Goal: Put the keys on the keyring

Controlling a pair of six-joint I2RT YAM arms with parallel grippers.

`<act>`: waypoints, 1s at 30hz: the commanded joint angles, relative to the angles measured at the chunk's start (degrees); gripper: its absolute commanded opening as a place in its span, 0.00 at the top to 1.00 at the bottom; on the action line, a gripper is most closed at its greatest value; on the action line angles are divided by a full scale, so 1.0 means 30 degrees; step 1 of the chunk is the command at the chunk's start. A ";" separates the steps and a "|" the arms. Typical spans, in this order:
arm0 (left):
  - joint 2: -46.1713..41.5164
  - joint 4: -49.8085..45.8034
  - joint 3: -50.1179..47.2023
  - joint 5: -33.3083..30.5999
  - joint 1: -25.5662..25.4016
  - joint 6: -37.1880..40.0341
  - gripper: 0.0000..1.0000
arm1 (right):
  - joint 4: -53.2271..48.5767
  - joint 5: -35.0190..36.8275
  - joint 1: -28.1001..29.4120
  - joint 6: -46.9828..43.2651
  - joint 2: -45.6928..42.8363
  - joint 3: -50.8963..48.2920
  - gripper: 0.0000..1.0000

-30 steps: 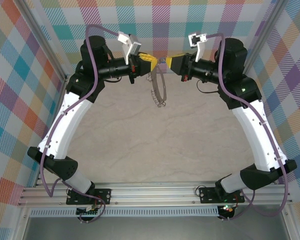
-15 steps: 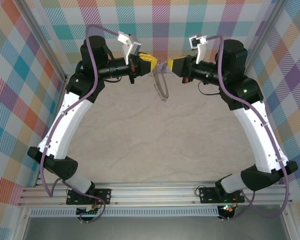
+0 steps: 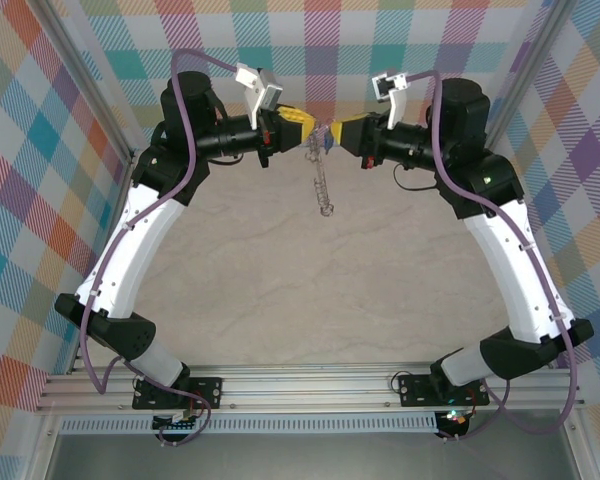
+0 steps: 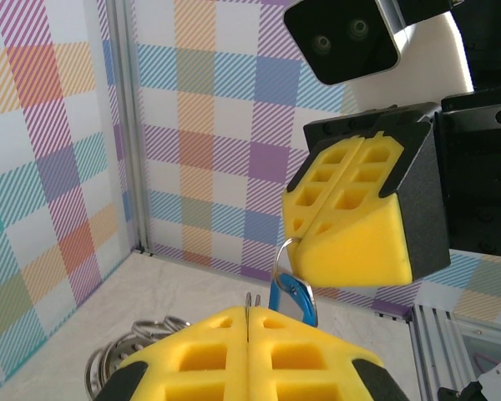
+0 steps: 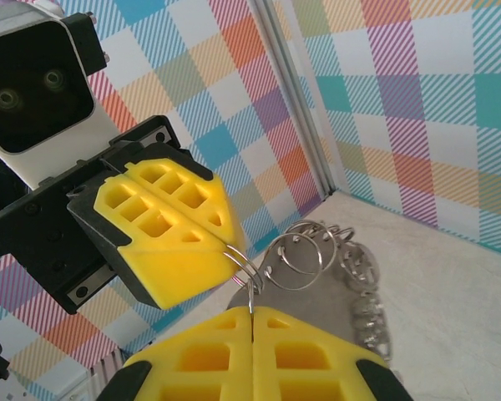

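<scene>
Facing each other above the far end of the table [image 3: 300, 300], the two grippers met nearly tip to tip in the overhead view. The left gripper [image 3: 306, 126] had its yellow fingers pressed together on a thin wire of the keyring [image 3: 323, 185], which hung down from that pinch, turned edge-on to the camera and clear of the tabletop. The right gripper [image 3: 340, 128] also had its fingers pressed together, just beside the left one's tips, with a speck of blue between them.

From the left wrist, the left gripper [image 4: 247, 314] showed a closed seam with a sliver of metal standing up out of it. The right gripper [image 4: 294, 251] sat just above and beyond, pinching a thin wire loop from which the blue tag of the key [image 4: 293, 299] dangled. The key's silvery part was too small to make out.

From the right wrist, the right gripper [image 5: 252, 312] was shut on a fine wire rising from its seam. The left gripper [image 5: 228, 246] sat close above, its tip clamping wire as well. The keyring [image 5: 356, 266] trailed off to the right of both tips, its small loops and beads bunched together.
</scene>
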 commanded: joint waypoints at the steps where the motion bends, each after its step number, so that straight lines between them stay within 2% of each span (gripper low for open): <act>1: -0.0384 0.0872 0.0504 0.0046 -0.0221 -0.0079 1.00 | 0.0529 -0.0553 0.0213 0.0088 0.0325 0.0707 1.00; 30: -0.0311 0.1180 0.0541 0.0746 -0.0250 -0.0416 1.00 | 0.0975 -0.0686 0.0536 0.0308 0.1585 0.1851 1.00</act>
